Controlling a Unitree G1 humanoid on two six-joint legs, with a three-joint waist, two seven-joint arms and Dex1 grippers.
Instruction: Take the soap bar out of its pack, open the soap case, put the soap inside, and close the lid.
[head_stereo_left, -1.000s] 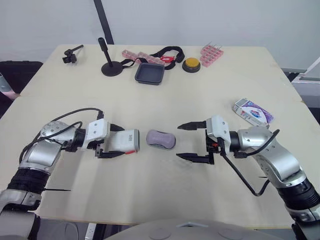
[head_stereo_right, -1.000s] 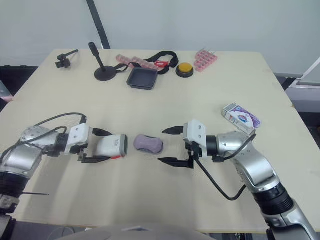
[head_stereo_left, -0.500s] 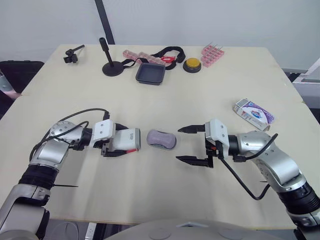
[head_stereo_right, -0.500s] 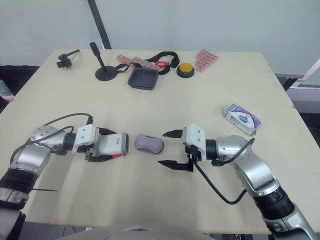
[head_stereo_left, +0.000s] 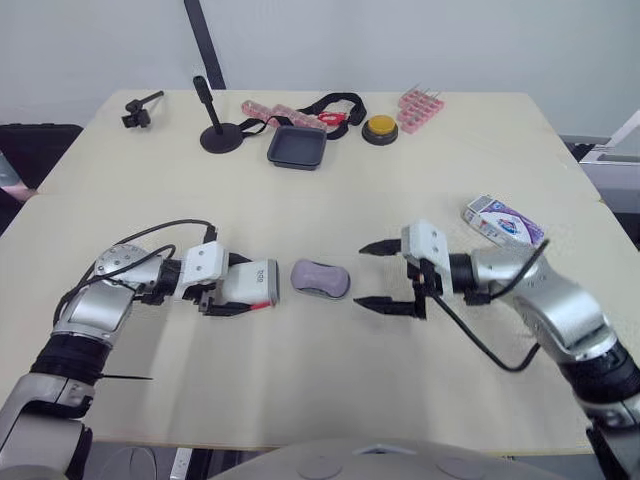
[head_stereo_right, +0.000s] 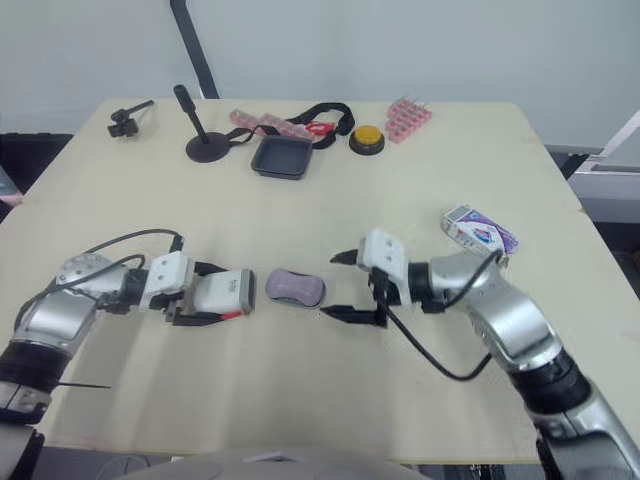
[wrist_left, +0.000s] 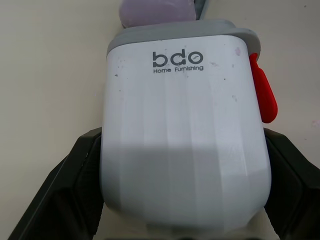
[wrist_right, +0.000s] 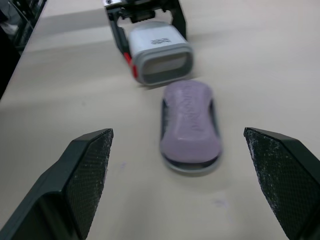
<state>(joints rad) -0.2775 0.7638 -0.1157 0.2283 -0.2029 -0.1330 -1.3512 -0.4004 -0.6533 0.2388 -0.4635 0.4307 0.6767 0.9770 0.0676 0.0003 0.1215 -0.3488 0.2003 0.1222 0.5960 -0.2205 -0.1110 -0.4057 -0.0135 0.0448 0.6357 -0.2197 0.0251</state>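
**Jaws: left clamped on case (head_stereo_left: 247, 285), right apart**

Soap (head_stereo_left: 320, 276) lies unpacked on its grey tray (wrist_right: 192, 165) on the counter (head_stereo_left: 300, 380), between my arms, just beside the case. Pack (head_stereo_left: 504, 221) sits off right. I judge insertion and closing remain.

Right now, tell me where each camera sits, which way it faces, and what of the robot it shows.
Left eye view: head, forward and down over the table; left gripper holds the soap case, right gripper open.
Right eye view: head's other eye, same scene, both arms.
Left wrist view: left wrist, along its fingers clamping the case.
Right wrist view: right wrist, between its fingers toward the purple soap.
Shared: both wrist views show case and soap.
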